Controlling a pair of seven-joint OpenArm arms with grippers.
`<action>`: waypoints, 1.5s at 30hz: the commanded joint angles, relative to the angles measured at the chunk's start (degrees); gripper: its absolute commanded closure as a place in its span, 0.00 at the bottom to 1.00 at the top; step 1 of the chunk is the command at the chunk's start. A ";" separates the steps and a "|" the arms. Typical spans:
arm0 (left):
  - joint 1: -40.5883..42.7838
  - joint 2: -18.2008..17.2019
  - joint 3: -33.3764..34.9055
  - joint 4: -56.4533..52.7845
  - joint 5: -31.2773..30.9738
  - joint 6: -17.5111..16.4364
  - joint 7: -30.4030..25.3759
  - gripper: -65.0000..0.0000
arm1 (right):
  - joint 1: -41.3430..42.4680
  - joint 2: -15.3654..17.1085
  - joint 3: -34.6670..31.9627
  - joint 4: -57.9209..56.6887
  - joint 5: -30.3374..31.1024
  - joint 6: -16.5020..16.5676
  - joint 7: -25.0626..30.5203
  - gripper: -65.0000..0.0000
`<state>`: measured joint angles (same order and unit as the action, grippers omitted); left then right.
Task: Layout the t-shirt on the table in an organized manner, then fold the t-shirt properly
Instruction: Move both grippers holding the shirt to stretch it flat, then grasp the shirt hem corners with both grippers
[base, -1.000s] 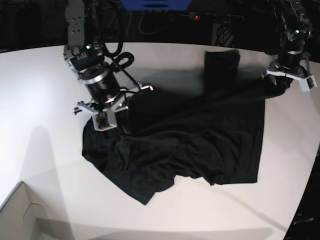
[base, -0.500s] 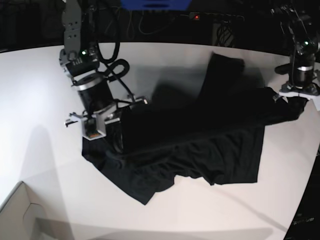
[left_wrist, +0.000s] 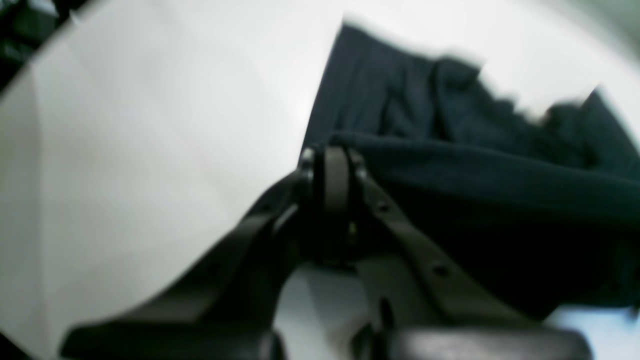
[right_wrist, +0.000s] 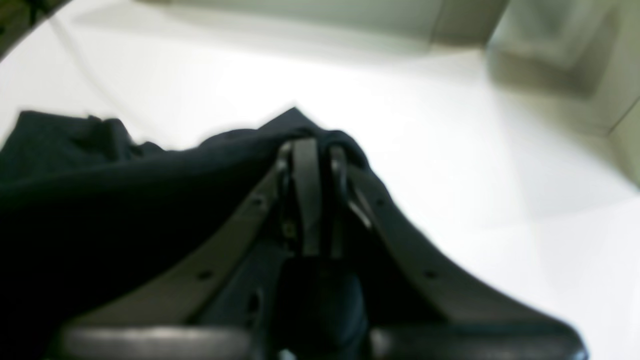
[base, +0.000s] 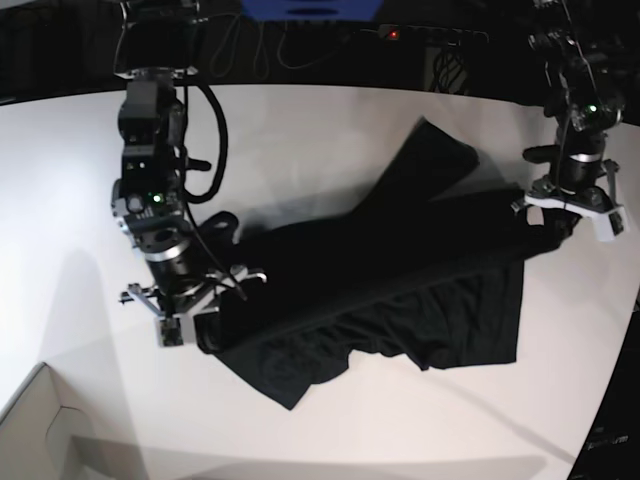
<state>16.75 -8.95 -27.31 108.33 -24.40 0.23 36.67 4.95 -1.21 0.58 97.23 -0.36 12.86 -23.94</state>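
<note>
Cloth pulled taut between two claws: plain black t-shirt (base: 400, 290) spread across white table (base: 80, 180), one edge raised as a dark band running from claw to claw.

Right claw (base: 185, 318): pressed together, pinching a shirt edge; seen up close in the right wrist view (right_wrist: 310, 150), with black fabric (right_wrist: 100, 200) bunched over the tips. Now closer to the near rim of the table than a second ago, dragging its corner of cloth along.

Left claw (base: 556, 213): also pressed together, pinching the opposite edge; in the left wrist view (left_wrist: 336, 165), fabric (left_wrist: 475, 175) stretching away to one side of the tips. Shifted inward and slightly down over the last second.

Result of both moves: wider gap between the claws, fewer wrinkles along the held edge, one sleeve still lying between the claws, toward the far side. Rest of the shirt hanging below the band, lower hem nearest the right claw crumpled into a point. Judged as the laying-out step, not finished; folding not begun.

Cardboard box corner (base: 40, 430) well apart from the right claw, toward the near rim.

Writing, brands, labels: none readable on shirt, table, box or arms.
</note>
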 joint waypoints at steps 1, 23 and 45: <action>-1.41 -0.32 -0.07 0.55 1.41 -0.27 -0.14 0.99 | 1.69 -0.15 -0.01 -1.01 0.40 -0.07 1.75 1.00; -5.19 -0.76 -0.07 -18.88 7.74 -0.45 14.02 0.99 | 7.49 1.08 -0.01 -29.76 0.32 -0.51 -4.58 1.00; -5.98 -1.91 12.76 -29.52 7.57 -0.10 14.02 0.88 | -12.64 1.26 -0.45 -2.86 0.67 -0.16 -8.98 0.73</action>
<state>8.93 -12.58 -15.86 81.52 -15.46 1.08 40.07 -8.56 0.27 0.25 93.14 -0.25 12.64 -34.17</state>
